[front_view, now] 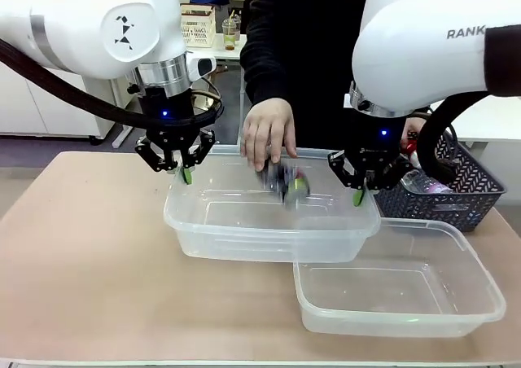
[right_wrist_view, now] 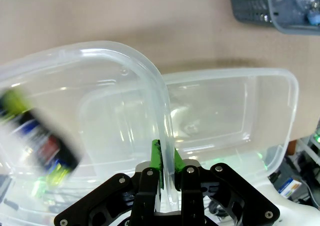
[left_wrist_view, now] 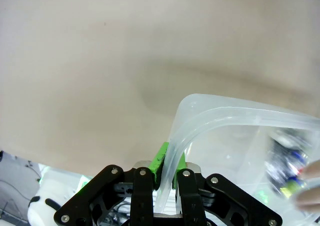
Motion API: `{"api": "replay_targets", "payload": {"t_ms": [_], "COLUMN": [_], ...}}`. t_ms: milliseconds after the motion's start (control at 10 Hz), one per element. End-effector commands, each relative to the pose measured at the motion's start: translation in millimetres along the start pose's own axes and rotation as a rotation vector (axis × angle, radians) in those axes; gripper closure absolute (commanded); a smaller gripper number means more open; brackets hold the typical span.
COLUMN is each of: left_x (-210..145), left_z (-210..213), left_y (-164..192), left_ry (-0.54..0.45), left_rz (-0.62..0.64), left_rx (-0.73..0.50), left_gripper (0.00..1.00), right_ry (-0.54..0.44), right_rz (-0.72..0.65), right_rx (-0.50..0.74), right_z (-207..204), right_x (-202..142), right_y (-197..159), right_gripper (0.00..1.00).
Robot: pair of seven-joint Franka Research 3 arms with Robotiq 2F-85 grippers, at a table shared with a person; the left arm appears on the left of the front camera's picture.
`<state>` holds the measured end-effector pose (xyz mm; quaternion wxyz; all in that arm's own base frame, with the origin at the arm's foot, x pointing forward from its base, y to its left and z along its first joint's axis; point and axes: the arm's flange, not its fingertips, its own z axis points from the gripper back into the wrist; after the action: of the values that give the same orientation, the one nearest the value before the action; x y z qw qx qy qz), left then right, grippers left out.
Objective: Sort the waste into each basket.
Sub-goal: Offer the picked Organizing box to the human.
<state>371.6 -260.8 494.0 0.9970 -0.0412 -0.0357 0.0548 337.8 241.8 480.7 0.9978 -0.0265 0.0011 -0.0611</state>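
My left gripper (front_view: 186, 173) is shut on the left end rim of a clear tub (front_view: 244, 250), and my right gripper (front_view: 358, 193) is shut on its right end rim. The wrist views show the green pads pinching the rim: left gripper (left_wrist_view: 168, 158) on the tub (left_wrist_view: 220, 116), right gripper (right_wrist_view: 164, 158) on the tub (right_wrist_view: 125, 61). A person's hand (front_view: 267, 132) hovers over the tub's far side. Just below it a small dark can-like piece (front_view: 285, 182) is blurred in motion inside the tub, also seen as the can (left_wrist_view: 285, 166) and the can (right_wrist_view: 37, 141). A second clear tub (front_view: 399, 319) lies empty at front right.
A dark blue lattice basket (front_view: 456, 193) stands at the right behind the tubs, holding a clear bottle (front_view: 423, 181); the basket (right_wrist_view: 260, 6) shows at the top of the right wrist view. The held tub's front right corner overlaps the second tub's rim. Bare tabletop (front_view: 81, 254) lies to the left.
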Motion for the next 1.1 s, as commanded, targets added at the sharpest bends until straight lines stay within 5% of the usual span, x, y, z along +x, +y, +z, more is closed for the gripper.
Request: {"api": "replay_targets", "payload": {"t_ms": [0, 1000], "left_x": [0.0, 0.0], "left_z": [4.4, 4.4], "left_y": [0.1, 0.1], "left_ry": [-0.008, -0.008], "left_rz": [0.009, 0.009], "left_rx": [-0.01, -0.01], "left_gripper": [0.93, 0.93], "right_ry": [0.003, 0.003], "right_rz": [0.0, 0.0], "right_rx": [0.0, 0.0], "right_z": [-1.6, -1.6], "right_x": [-0.4, -0.4], "right_y": [0.2, 0.2], "right_gripper": [0.95, 0.95]}}
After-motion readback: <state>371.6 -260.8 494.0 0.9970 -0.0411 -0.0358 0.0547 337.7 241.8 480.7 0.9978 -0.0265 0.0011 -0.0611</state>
